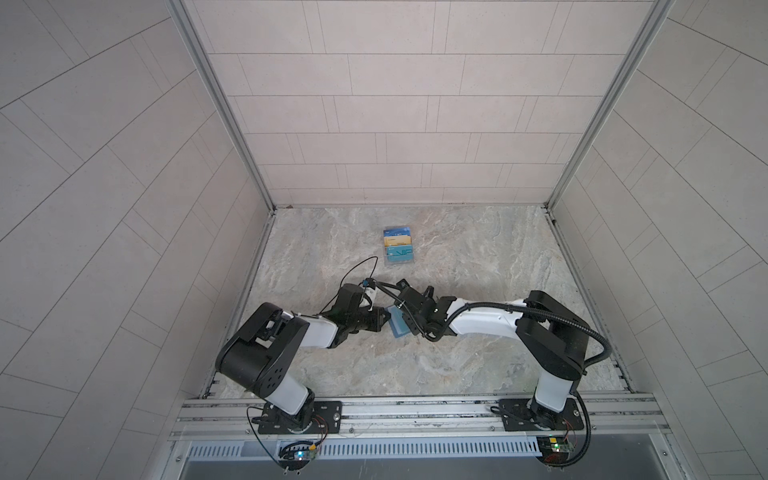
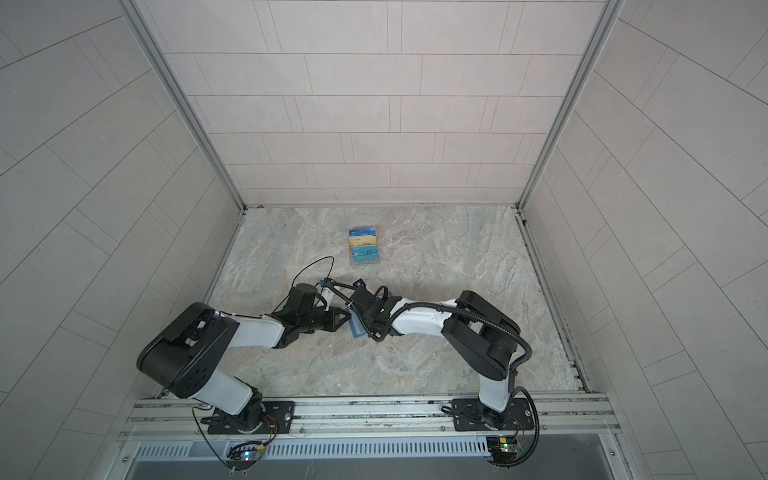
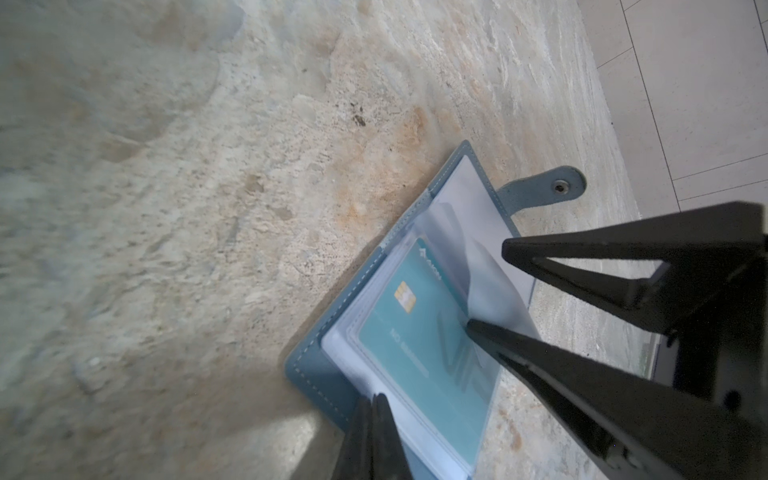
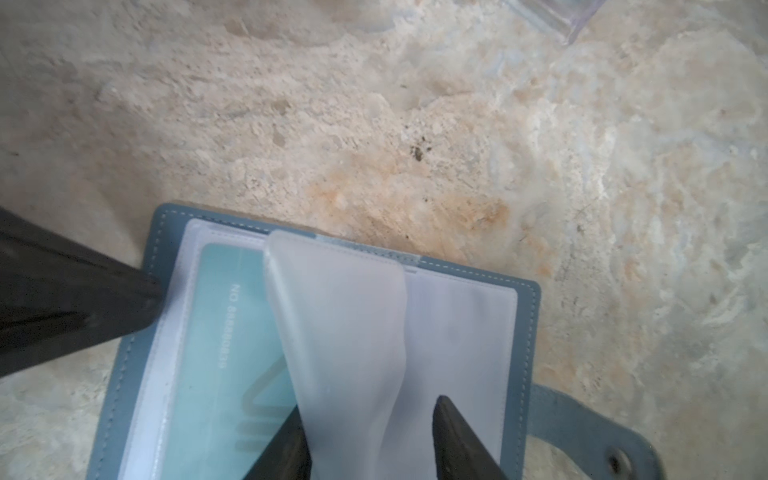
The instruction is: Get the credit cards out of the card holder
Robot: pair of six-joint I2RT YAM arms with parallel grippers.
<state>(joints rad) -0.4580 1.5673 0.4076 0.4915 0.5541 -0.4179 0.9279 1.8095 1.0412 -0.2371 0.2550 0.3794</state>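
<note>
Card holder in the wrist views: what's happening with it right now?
The card holder lies open on the table. The left gripper, shut, rests its tips on one edge, apparently pinning it. The right gripper has open jaws either side of a raised clear sleeve. A teal credit card sits in its sleeve, not yet out. The clear stand with cards stands apart.
</note>
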